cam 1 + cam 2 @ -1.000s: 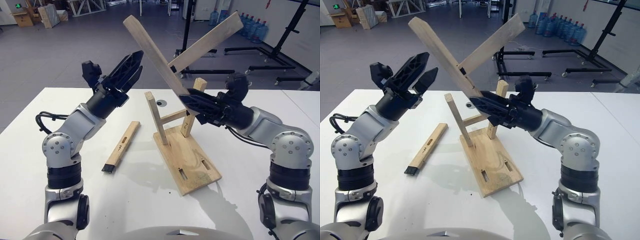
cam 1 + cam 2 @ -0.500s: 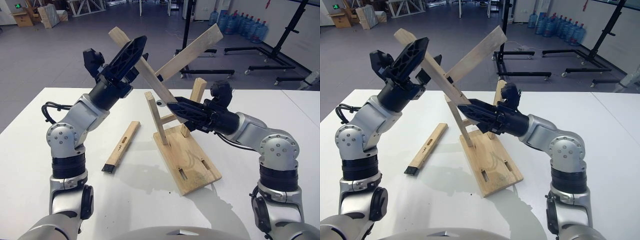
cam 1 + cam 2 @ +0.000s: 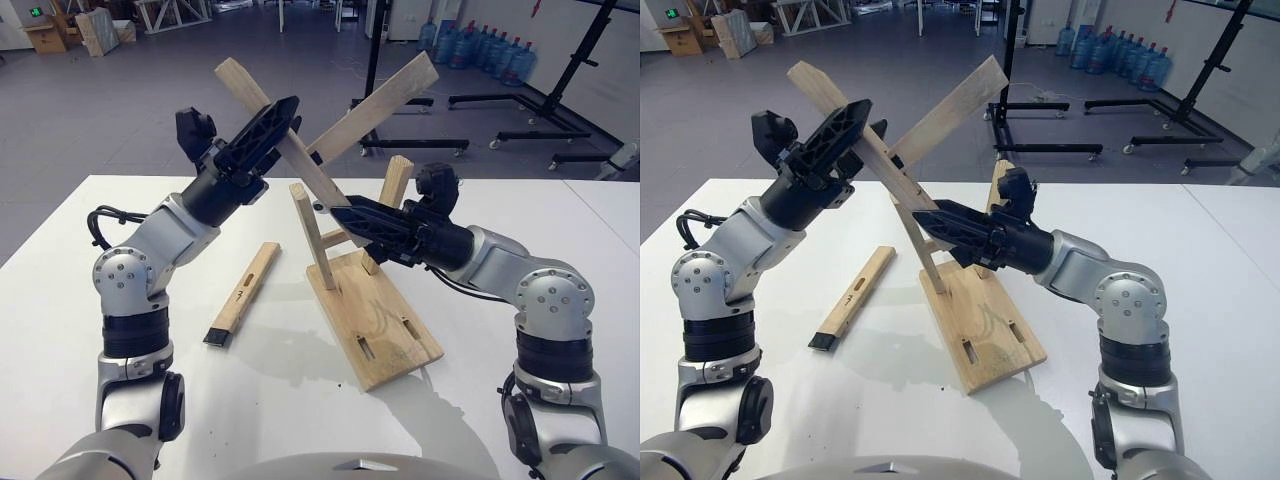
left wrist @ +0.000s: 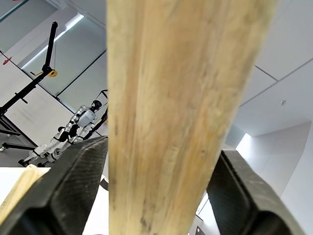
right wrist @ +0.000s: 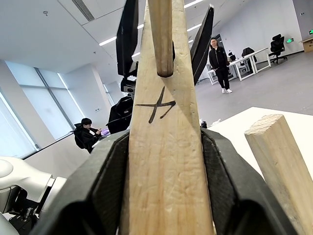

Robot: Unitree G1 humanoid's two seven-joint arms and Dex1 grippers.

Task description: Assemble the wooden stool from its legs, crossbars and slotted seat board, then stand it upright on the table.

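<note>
The left gripper (image 3: pixel 268 135) and the right gripper (image 3: pixel 345 210) both pinch one raised leg (image 3: pixel 235 80), crossbar (image 3: pixel 390 95) attached, above the seat board (image 3: pixel 385 330) on the table (image 3: pixel 60 300).

Site: open robotics lab hall, workshop type.
- Floor (image 3: pixel 120 110): bare grey, wide span behind the white counter (image 3: pixel 60 300).
- Black wheeled stands (image 3: pixel 505 101): several, beyond the counter's far edge.
- Blue water jugs (image 3: pixel 497 48): stacked cluster, past the far right corner.
- Boxes (image 3: pixel 45 38) and timber frames: past the far left corner.
- Ceiling: high, white, strip lights (image 5: pixel 110 40).
- Windows (image 5: pixel 29 112): tall, wall-wide.
- Desks (image 5: pixel 244 61) with office chairs (image 5: pixel 276 44).
- Second humanoid robot (image 4: pixel 80 122), on a stand.
</note>
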